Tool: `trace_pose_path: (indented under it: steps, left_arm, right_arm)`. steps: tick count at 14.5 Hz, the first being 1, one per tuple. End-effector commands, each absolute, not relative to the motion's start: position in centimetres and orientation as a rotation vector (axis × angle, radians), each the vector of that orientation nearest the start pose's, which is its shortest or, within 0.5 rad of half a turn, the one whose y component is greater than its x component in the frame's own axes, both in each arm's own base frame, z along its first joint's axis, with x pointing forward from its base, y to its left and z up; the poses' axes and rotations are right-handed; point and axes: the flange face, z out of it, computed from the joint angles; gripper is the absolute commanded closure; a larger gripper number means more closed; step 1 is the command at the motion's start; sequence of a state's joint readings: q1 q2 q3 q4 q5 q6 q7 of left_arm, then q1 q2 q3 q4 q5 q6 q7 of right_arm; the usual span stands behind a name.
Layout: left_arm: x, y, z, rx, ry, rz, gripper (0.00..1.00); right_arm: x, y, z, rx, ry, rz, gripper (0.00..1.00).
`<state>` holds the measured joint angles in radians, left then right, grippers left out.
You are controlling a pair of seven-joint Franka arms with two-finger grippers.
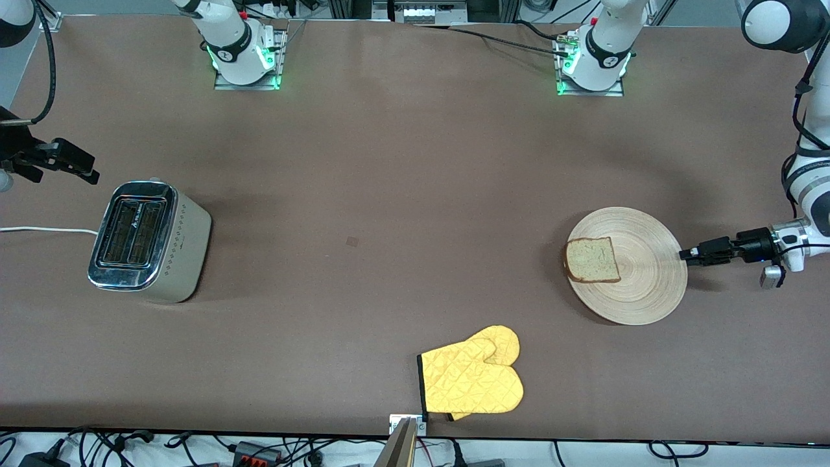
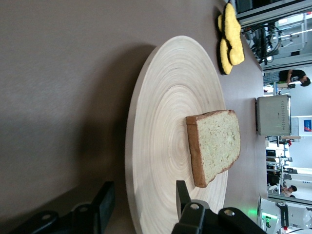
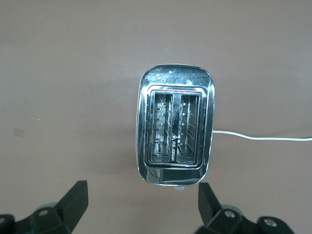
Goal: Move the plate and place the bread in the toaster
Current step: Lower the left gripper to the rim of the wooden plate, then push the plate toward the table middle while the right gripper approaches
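Note:
The round wooden plate (image 1: 648, 285) (image 2: 165, 122) lies toward the left arm's end of the table. The slice of bread (image 1: 591, 259) (image 2: 214, 144) lies flat on it, on the side toward the toaster. My left gripper (image 1: 683, 254) (image 2: 145, 190) is low at the plate's rim. Its jaws are open and straddle the rim, one finger over the plate and one outside it, with gaps showing. The chrome-topped toaster (image 1: 146, 240) (image 3: 175, 131) stands at the right arm's end, both slots empty. My right gripper (image 1: 91, 174) (image 3: 141, 204) hovers open beside the toaster, holding nothing.
A yellow oven mitt (image 1: 473, 376) (image 2: 229, 39) lies near the table's front edge, about midway along it. The toaster's white cord (image 1: 39, 229) (image 3: 263, 137) runs off the table's end. Brown table stretches between the toaster and the plate.

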<state>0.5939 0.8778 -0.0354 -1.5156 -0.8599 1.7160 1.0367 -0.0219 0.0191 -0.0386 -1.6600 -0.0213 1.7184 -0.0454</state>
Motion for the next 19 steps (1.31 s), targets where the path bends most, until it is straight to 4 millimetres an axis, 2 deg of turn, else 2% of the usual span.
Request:
trace_pose_path:
  steps: [1, 2, 4, 5, 8, 10, 13, 16, 19]
  left_arm:
    - [58.4, 27.7, 11.2, 2.072, -0.056, 0.216, 0.47]
    - [58.3, 27.6, 10.9, 2.069, -0.052, 0.211, 0.52]
    - [58.2, 27.4, 10.7, 2.064, -0.046, 0.201, 0.78]
    - [57.9, 27.3, 10.4, 2.060, -0.032, 0.189, 0.81]
    - [57.4, 27.4, 9.9, 2.051, 0.000, 0.173, 0.98]
    - [57.5, 27.3, 10.0, 2.051, 0.012, 0.164, 0.99]
    - [58.5, 26.6, 11.3, 2.052, 0.005, 0.158, 0.99]
    - [58.5, 24.9, 12.9, 1.974, -0.002, 0.060, 0.99]
    - [60.4, 20.6, 13.7, 1.959, -0.023, -0.006, 0.99]
  right_arm:
    - [57.1, -3.6, 58.5, -3.169, 0.031, -0.076, 0.00]
    - [57.3, -3.7, 58.1, -3.168, 0.033, -0.066, 0.00]
    - [57.3, -3.4, 58.2, -3.169, 0.023, -0.076, 0.00]
    - [57.3, -3.3, 58.3, -3.169, 0.021, -0.076, 0.00]
    - [57.3, -3.2, 58.3, -3.169, 0.019, -0.076, 0.00]
    - [57.3, -3.2, 58.3, -3.169, 0.019, -0.071, 0.00]
    - [57.4, -3.4, 58.0, -3.169, 0.023, -0.064, 0.00]
    - [57.3, -3.5, 57.9, -3.171, 0.023, -0.059, 0.00]
    - [57.5, -3.3, 57.6, -3.174, 0.020, -0.049, 0.00]
